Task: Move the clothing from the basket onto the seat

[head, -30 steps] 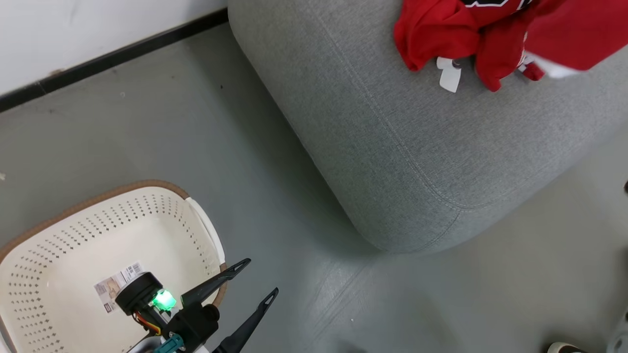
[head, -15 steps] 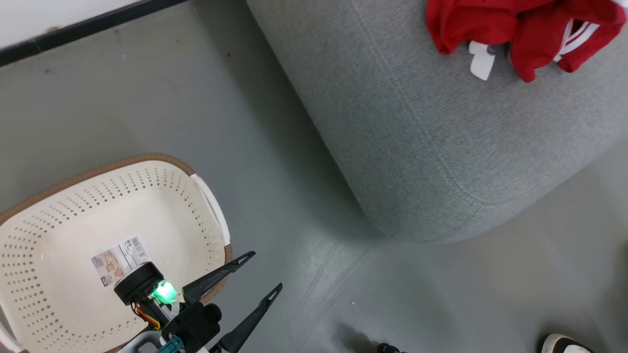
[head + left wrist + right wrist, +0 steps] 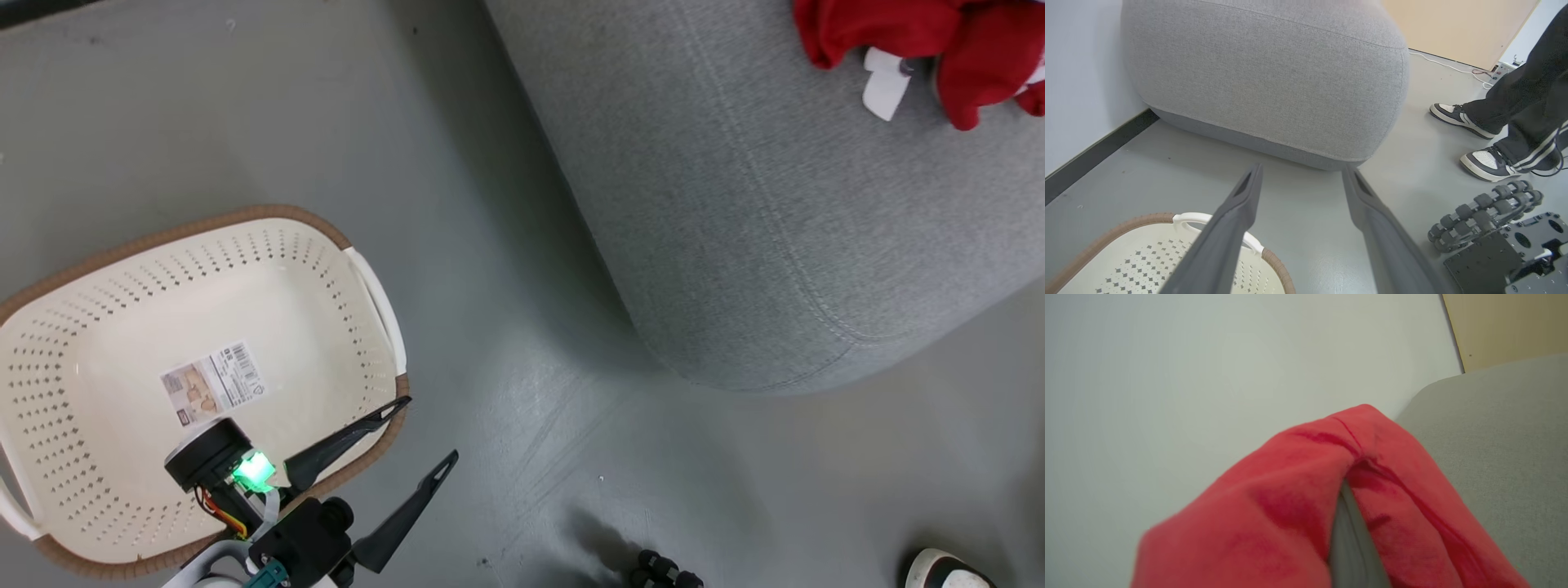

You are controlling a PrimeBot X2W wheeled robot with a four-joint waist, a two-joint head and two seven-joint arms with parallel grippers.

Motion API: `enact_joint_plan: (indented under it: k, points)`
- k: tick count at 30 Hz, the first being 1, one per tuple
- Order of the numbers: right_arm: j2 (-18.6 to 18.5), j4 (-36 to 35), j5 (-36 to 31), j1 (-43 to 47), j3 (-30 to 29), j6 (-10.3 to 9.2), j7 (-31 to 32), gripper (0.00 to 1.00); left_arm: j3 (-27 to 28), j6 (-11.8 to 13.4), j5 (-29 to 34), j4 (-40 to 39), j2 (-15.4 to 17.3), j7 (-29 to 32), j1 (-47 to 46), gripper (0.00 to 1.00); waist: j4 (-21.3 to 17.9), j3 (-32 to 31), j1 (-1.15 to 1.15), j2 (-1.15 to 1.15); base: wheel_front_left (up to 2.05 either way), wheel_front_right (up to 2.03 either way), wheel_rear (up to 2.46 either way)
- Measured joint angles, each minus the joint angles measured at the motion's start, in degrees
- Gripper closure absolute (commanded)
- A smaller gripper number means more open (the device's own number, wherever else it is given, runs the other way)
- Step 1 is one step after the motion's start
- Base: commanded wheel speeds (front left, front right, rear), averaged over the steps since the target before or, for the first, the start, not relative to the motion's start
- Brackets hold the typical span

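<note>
**Item 1. Left gripper** (image 3: 429, 429). Two long dark fingers spread wide with nothing between them. Green light lit on the wrist behind them.
- Under and beside its left finger: basket (image 3: 98, 327), cream and perforated with a brown rim. The nearer white handle passes beneath that finger in the left wrist view. A printed label (image 3: 214, 384) lies flat on the basket bottom.
- Under the fingertips: grey floor (image 3: 490, 245), bare between the two fingers.
- Ahead of the fingertips, apart from them: seat (image 3: 1265, 73), grey upholstery, with its rounded corner and stitched seam facing the gripper.
- Far ahead and to its right, on top of the seat: red garment (image 3: 980, 41), crumpled, with a white tag (image 3: 883, 82) lying on the cushion at its edge.
- To its right: roller wheel (image 3: 1486, 212) of the robot's base. Beyond that, a person's shoes (image 3: 1457, 116) and dark trouser legs.

**Item 2. Right gripper** (image 3: 1345, 494). Fingers pressed together, gripping part of the red garment (image 3: 1290, 506).
- The cloth folds over the fingers and hangs down on both sides, so the tips are covered.
- To its right and below: the seat's grey surface.
- Behind it: pale wall (image 3: 1167, 375).
</note>
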Motion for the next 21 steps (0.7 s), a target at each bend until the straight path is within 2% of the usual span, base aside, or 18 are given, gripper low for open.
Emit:
enact_joint_plan:
  k: [3,9,19,20,21]
  points:
    - [-0.62,2.05,-1.38,-0.96,-2.1,0.0,-0.01,1.0,0.04,0.01,0.01,-1.05,-0.08,0.0,-0.01,0.0,0.64,1.03,0.0,0.0,0.0,0.0,0.0]
    - [-1.85,11.23,-10.45,-0.73,0.45,0.0,0.0,1.0,0.07,0.01,0.02,-1.99,-0.08,0.0,-0.03,0.0,1.9,2.91,0.0,0.0,0.0,0.0,0.0]
    - [-3.69,17.35,-14.73,-4.18,-1.18,0.0,1.24,1.0,0.29,-0.01,0.62,-2.83,-0.05,0.0,-1.64,0.0,3.74,5.45,0.0,0.0,0.0,0.0,0.0]
    - [-3.8,17.6,-14.75,-4.82,-1.48,0.0,1.24,0.9,0.33,-0.02,0.62,-2.85,-0.04,0.0,-1.89,0.0,3.9,5.65,0.0,0.0,0.0,0.0,0.0]
    - [-3.94,17.82,-15.0,-5.37,-1.91,0.0,1.2,0.46,0.36,-0.03,0.62,-2.85,-0.04,0.0,-2.14,0.0,4.05,5.84,0.0,0.0,0.0,0.0,0.0]
